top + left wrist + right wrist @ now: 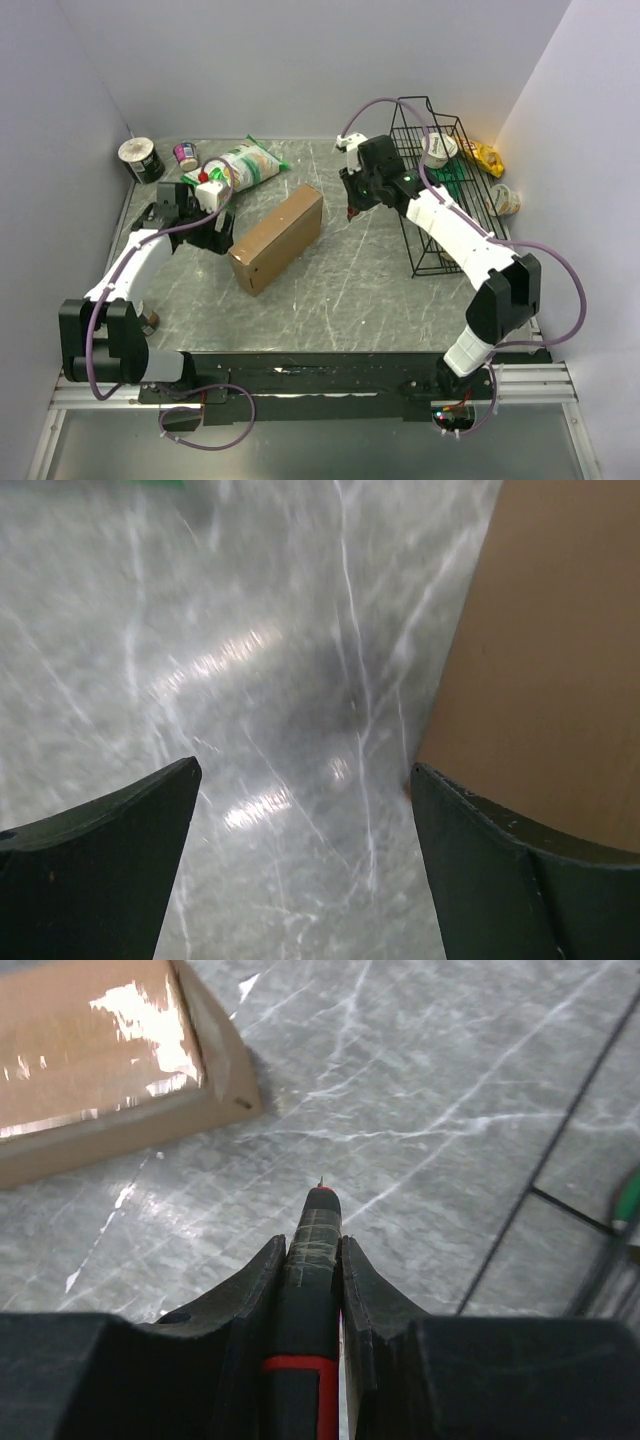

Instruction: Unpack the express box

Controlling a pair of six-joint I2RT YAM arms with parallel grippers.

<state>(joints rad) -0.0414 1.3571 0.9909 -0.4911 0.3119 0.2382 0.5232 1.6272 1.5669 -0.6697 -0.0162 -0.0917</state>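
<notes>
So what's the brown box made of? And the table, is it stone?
The box looks like plain brown cardboard: matte, with folded edges. The shiny strip on it is probably clear tape. The table looks like grey marble with white veins, glossy since lights glare off it; it could be real stone or a printed sheet, I can't tell.

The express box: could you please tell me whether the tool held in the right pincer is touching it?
Apart. The right wrist view shows bare table between the tool and the express box.
</notes>
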